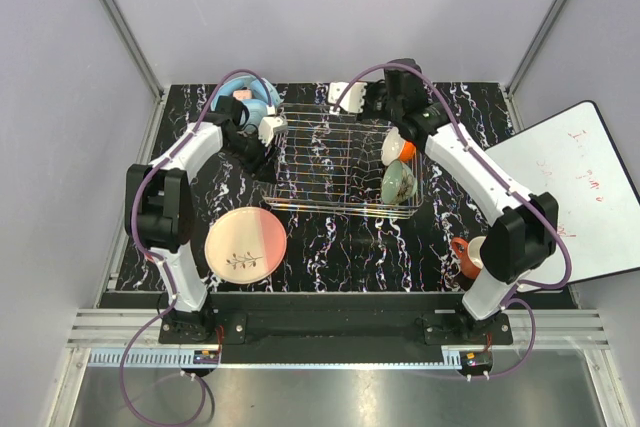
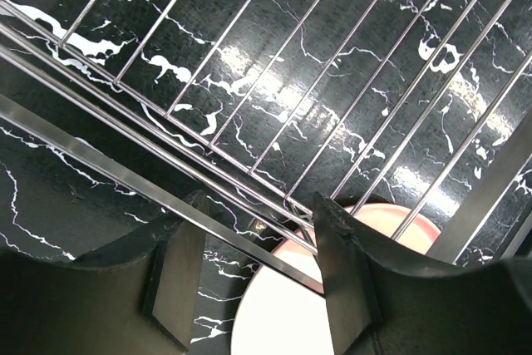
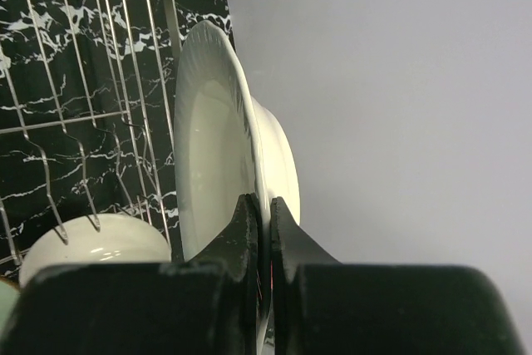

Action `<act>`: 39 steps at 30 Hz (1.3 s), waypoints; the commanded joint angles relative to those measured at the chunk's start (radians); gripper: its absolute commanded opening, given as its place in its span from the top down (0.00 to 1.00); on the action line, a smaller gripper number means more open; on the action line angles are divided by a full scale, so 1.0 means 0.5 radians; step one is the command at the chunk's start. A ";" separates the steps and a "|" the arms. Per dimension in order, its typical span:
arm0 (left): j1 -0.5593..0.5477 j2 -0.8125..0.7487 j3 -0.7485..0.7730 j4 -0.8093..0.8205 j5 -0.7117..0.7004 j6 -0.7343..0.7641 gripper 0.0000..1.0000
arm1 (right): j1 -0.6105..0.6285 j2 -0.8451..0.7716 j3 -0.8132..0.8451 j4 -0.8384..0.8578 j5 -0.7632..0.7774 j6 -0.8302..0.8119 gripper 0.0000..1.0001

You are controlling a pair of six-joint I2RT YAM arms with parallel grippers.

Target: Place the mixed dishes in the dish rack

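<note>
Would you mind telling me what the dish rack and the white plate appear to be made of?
The rack looks like thin metal wire with a bright silver finish, probably chromed or stainless: it glints, and the table shows through. The white plate is likely glazed ceramic, smooth and glossy with soft highlights, though melamine cannot be excluded.

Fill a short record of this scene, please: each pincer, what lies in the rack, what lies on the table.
left pincer: open, fingers on either side of the left rim wire of the dish rack
right pincer: shut on the rim of the plain white plate, held on edge at the rack's far side
in rack: pale green bowl, small white bowl
on table: pink-and-cream plate, orange-red mug
other: blue dishes, white board
</note>
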 commanded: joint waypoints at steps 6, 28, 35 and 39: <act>-0.009 -0.041 -0.050 -0.193 0.033 0.322 0.90 | -0.034 -0.116 0.080 0.335 -0.061 -0.007 1.00; -0.009 -0.044 0.186 -0.074 0.015 -0.053 0.01 | -0.034 -0.426 -0.338 0.547 0.006 0.012 1.00; -0.009 -0.066 0.137 -0.043 -0.006 -0.080 0.01 | -0.025 -0.585 -0.328 0.482 -0.076 0.119 1.00; -0.009 -0.081 0.131 -0.022 -0.013 -0.120 0.01 | -0.019 -0.668 -0.469 0.476 -0.067 0.159 1.00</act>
